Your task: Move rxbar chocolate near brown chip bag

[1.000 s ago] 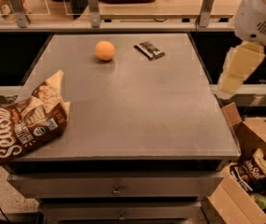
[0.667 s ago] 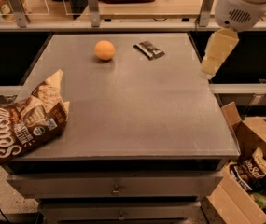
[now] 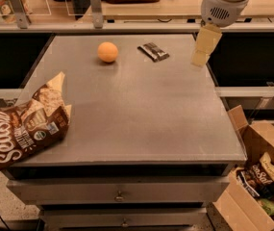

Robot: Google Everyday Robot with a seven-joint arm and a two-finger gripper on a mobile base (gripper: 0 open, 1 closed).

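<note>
The rxbar chocolate, a small flat dark bar with white print, lies on the grey table at the far middle-right. The brown chip bag with white "Sea Salt" lettering lies at the table's front-left corner, overhanging the left edge. My gripper hangs over the table's far right edge, to the right of the bar and above the surface. It holds nothing that I can see.
An orange round fruit sits left of the bar. An open cardboard box with snack bags stands on the floor at the right. A rail and shelf run behind the table. Drawers are under the tabletop.
My arm has moved left and toward the far side of the table, closer to the bar. The bar, fruit and chip bag have not moved.
</note>
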